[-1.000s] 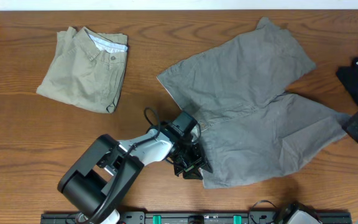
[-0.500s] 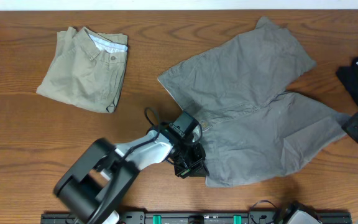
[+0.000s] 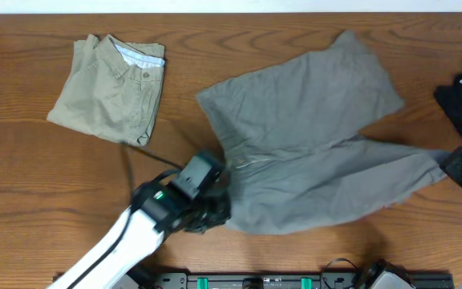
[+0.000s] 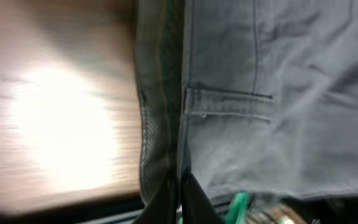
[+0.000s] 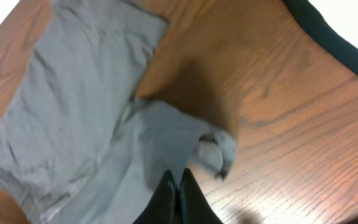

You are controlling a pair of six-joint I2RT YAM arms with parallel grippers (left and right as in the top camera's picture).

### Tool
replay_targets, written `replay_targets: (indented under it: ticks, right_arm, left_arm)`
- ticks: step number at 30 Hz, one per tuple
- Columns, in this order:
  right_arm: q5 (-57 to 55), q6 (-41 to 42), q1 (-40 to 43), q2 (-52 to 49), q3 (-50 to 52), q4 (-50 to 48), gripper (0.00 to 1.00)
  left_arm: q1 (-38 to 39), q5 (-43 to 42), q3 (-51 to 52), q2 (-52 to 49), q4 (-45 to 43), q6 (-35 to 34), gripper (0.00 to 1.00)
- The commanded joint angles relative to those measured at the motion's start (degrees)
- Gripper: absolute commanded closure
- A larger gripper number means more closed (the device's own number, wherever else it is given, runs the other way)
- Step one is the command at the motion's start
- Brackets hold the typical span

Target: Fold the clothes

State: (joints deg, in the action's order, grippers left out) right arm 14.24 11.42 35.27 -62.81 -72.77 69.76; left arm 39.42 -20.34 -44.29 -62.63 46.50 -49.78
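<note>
Roughly halfway: on the tabletop [image 3: 22,185] the grey shorts [image 3: 311,136] lie centre-right, spread out, wrinkled, unfolded, legs fanned rightward; the khaki shorts [image 3: 111,88] sit folded far left; the left gripper [image 4: 180,186] is clamped on the grey waistband edge; the right gripper [image 5: 176,180] is closed on a leg hem.

A brown wood-grain table [image 3: 30,193] fills the view, with bright glare [image 4: 61,137].

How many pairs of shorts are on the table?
2. A grey pair lies spread at centre-right; a khaki pair sits folded at top left. Cloth cut off at the right edge could hide more.
</note>
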Motion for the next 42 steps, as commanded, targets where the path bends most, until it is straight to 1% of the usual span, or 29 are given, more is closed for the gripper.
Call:
replay_targets:
  ticks: [1, 4, 6, 9, 13, 15, 18, 19, 21, 23, 25, 26, 27, 28, 30, 31, 32, 36, 42]
  right_arm:
    - [1.44, -1.22, -0.42, 2.45, -0.70, 0.37, 0.99]
    - [3.34, -1.16, -0.42, 2.99, -0.72, 0.20, 0.99]
    - [6.01, -0.72, -0.46, 2.45, -0.70, -1.16, 0.99]
    - [8.63, 1.79, -1.33, 0.17, -0.70, -5.60, 0.99]
    - [10.23, 5.33, -5.42, -4.90, -0.70, -14.58, 0.99]
    - [10.23, 6.03, -8.61, -8.22, -0.70, -20.68, 0.99]
    - [10.23, 7.43, -13.00, -13.18, -0.70, -28.17, 0.99]
    - [10.23, 8.17, -14.71, -15.19, -0.70, -29.97, 0.99]
    - [10.23, 8.74, -16.83, -17.99, -0.70, -31.34, 0.99]
    - [10.21, 8.74, -18.05, -19.85, -0.72, -31.45, 0.99]
    - [9.99, 8.72, -18.43, -20.79, -0.72, -31.28, 0.99]
    - [9.97, 8.70, -18.40, -20.81, -0.70, -31.17, 0.99]
    - [9.94, 8.70, -18.40, -20.79, -0.72, -31.17, 0.99]
    - [9.99, 8.70, -18.40, -20.57, -0.72, -31.17, 0.99]
    - [9.99, 8.72, -18.40, -20.02, -0.72, -30.99, 0.99]
    - [9.99, 8.72, -18.40, -19.78, -0.72, -30.71, 0.99]
    - [9.99, 8.72, -18.40, -19.54, -0.72, -30.40, 0.99]
    - [10.05, 8.70, -18.40, -19.06, -0.72, -29.62, 0.99]
    - [10.01, 8.70, -18.40, -19.06, -0.72, -28.35, 0.99]
  left_arm:
    - [-0.24, 9.77, -0.70, 7.78, 5.62, 1.97, 0.94]
    - [-0.24, 12.92, -0.74, 14.51, 11.37, 1.46, 0.94]
    - [-0.26, 14.62, -0.74, 17.42, 11.96, 1.51, 0.94]
    - [-0.26, 16.94, -1.07, 18.03, 10.86, 2.29, 0.94]
    - [-1.70, 18.73, -1.66, 13.92, 3.98, 8.20, 0.94]
    - [-4.07, 18.75, -2.45, 9.90, -1.36, 12.70, 0.94]
    - [-8.66, 19.54, -4.07, 3.41, -6.73, 16.92, 0.94]
    - [-10.34, 17.51, -4.94, 0.90, -7.69, 18.80, 0.94]
    - [-12.50, 10.12, -6.43, -3.30, -7.89, 22.01, 0.94]
    - [-12.76, 1.05, -6.75, -6.64, -7.37, 22.05, 0.92]
    - [-11.80, -7.04, -6.73, -9.40, -6.45, 20.06, 0.90]
    - [-10.84, -9.81, -6.73, -10.58, -6.32, 19.89, 0.88]
    - [-10.12, -11.28, -6.73, -11.34, -6.29, 19.50, 0.84]
    - [-9.03, -13.25, -6.73, -12.28, -6.32, 18.67, 0.77]
    - [-6.51, -15.02, -6.73, -14.05, -6.45, 17.99, 0.67]
    - [-5.55, -14.27, -6.64, -14.84, -6.27, 17.99, 0.61]
    - [-4.76, -13.03, -6.43, -15.82, -6.27, 17.77, 0.57]
    - [-4.13, -10.99, -6.23, -21.07, -7.02, 15.54, 0.57]
    - [-3.21, -18.53, -6.23, -28.72, -13.57, 13.20, 0.57]
